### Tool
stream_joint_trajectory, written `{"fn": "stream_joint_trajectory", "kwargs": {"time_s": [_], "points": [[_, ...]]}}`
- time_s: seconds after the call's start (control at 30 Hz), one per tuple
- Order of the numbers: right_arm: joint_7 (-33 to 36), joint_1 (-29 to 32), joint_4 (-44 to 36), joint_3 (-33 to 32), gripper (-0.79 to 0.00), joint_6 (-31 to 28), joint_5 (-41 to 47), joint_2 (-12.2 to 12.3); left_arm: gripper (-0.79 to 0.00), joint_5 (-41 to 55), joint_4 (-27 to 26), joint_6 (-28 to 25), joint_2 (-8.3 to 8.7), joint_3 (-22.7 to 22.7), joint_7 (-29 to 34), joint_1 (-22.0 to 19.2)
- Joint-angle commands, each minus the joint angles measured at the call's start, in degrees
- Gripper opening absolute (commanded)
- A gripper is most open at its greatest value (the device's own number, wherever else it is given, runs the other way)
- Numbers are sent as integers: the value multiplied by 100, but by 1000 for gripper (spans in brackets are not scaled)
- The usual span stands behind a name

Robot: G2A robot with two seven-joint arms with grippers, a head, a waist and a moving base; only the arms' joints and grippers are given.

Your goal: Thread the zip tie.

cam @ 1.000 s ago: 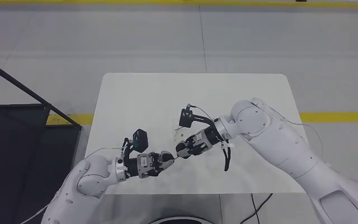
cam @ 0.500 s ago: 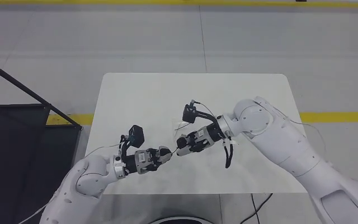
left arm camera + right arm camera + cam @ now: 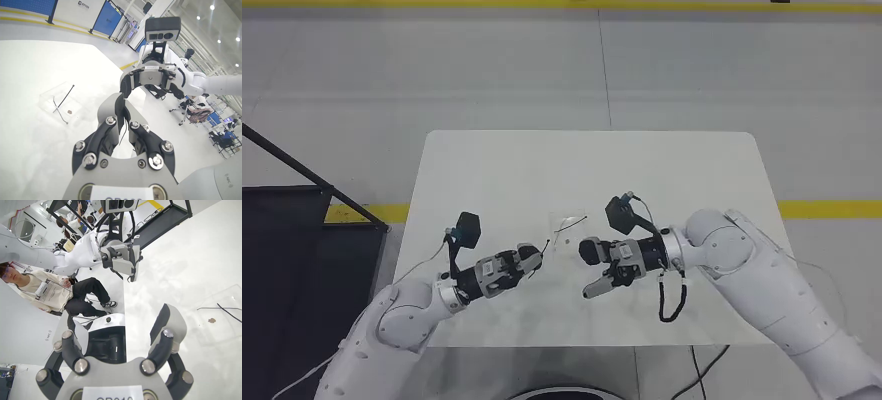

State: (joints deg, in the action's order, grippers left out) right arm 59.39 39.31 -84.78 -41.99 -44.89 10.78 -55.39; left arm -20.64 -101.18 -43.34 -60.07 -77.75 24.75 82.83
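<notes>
My left gripper (image 3: 535,251) is shut on a thin black zip tie (image 3: 122,130), whose strand runs down between the pads; it hangs above the table's front middle. In the right wrist view the same gripper (image 3: 134,266) faces me with the tie (image 3: 135,271) pinched along its fingers. My right gripper (image 3: 589,268) stands open a short way to the right of it, nothing between its fingers (image 3: 166,321). From the left wrist view, that right gripper (image 3: 151,92) is spread wide, one finger pad close to my left fingertips.
A clear shallow tray (image 3: 564,228) sits just behind the two grippers, mid-table. Loose zip ties (image 3: 65,95) and a small brown speck (image 3: 212,320) lie in it. The white table (image 3: 692,170) is bare at the back and sides.
Both grippers met at the tie before. The right gripper has opened and drawn back to the right; the left gripper has pulled back to the left, keeping the tie.
</notes>
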Motion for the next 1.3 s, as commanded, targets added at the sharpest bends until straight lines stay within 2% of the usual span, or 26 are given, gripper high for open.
{"fn": "stream_joint_trajectory", "kwargs": {"time_s": [0.0,0.23,0.37,0.5,0.7,0.83,0.9,1.0,1.1,1.27], "points": [[8,-11,5,6,0,8,8,-4,-785,-6,-2,-1,0,-1,1,1],[8,-11,5,6,0,8,8,-4,-785,1,-8,53,-4,13,-26,7],[-368,169,-148,43,0,35,-241,-40,-785,4,-4,359,-59,164,-452,-71],[-589,275,-70,154,0,-99,-252,-106,-785,489,153,273,-121,427,-701,-197],[-1023,310,265,381,0,-428,-163,-276,-785,504,330,188,-201,659,-1114,-357],[-1365,321,517,479,-151,-696,-144,-394,-785,351,402,214,-250,798,-1324,-430],[-1450,260,561,538,-228,-566,-232,-455,-785,300,427,210,-269,851,-1410,-445],[-1588,201,606,616,-277,-407,-362,-543,-785,276,458,194,-295,900,-1532,-461],[-1696,149,667,679,-379,-254,-466,-623,-785,261,489,175,-313,926,-1595,-476],[-1805,95,783,725,-419,-107,-566,-723,-785,244,520,165,-332,929,-1640,-489]]}}
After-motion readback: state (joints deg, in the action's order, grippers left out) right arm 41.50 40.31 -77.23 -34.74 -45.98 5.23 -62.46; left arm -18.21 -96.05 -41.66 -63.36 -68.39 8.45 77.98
